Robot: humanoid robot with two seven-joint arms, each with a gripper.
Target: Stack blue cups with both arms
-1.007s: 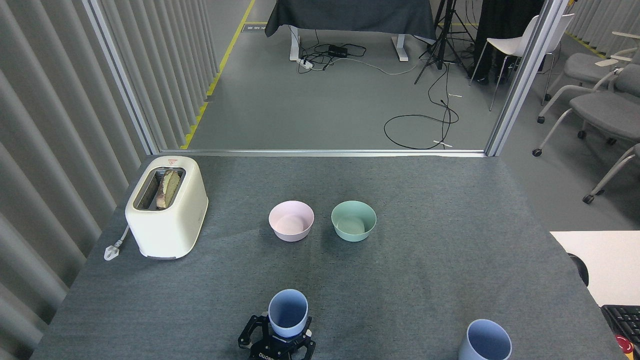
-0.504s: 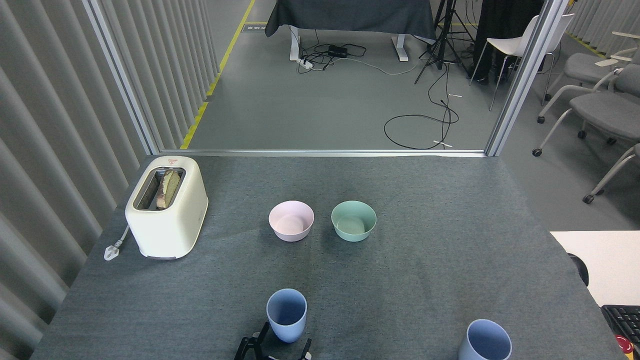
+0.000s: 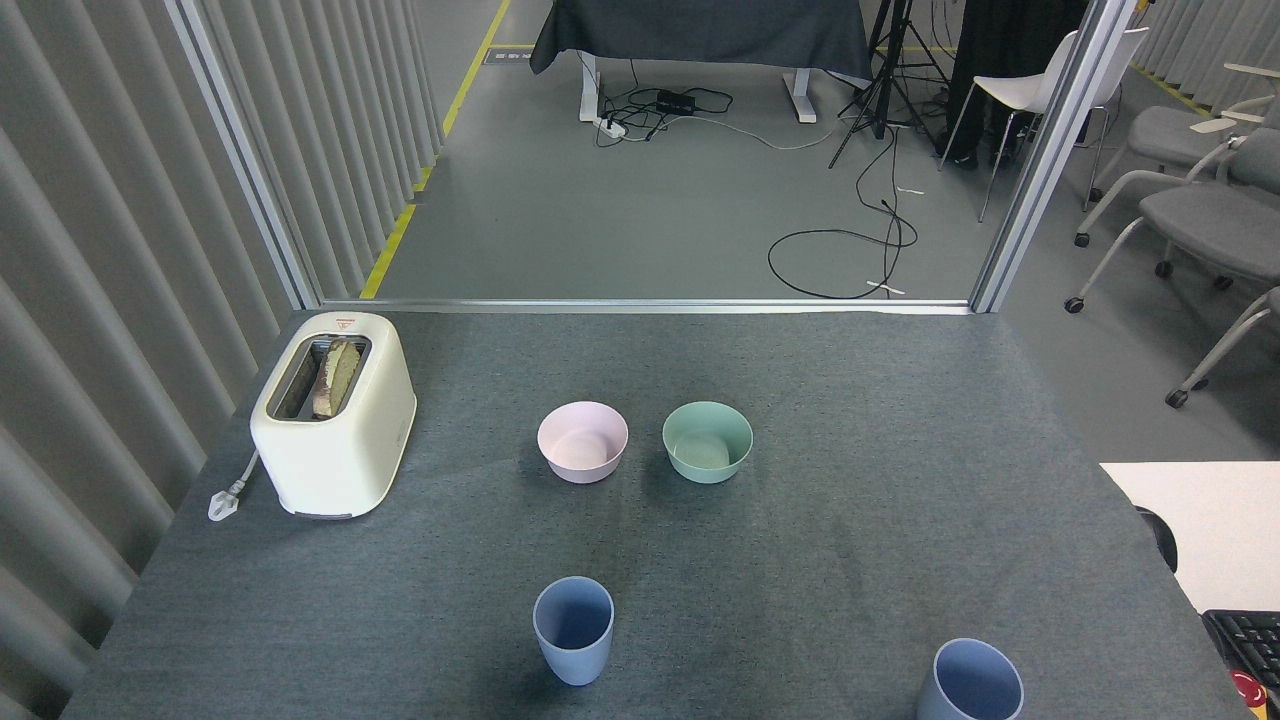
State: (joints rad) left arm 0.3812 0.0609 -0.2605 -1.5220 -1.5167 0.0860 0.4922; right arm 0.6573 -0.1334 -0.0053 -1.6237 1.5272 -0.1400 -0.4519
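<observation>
a cream toaster [image 3: 333, 415] with bread in its slot sits at the far left of the grey tabletop [image 3: 900, 450], its plug lying beside it. toward the middle, a pink bowl [image 3: 583, 442] and a green bowl [image 3: 707, 441] stand side by side, apart. nearer the front edge, one blue cup [image 3: 573, 630] stands upright and alone, mouth up. well to its right, the second blue cup [image 3: 969, 682] stands at the bottom edge, partly cut off. neither hand is in view, so their state cannot be told.

grey table [image 3: 850, 400], toaster [image 3: 335, 425], bowls [image 3: 583, 442], blue cups [image 3: 573, 630]
</observation>
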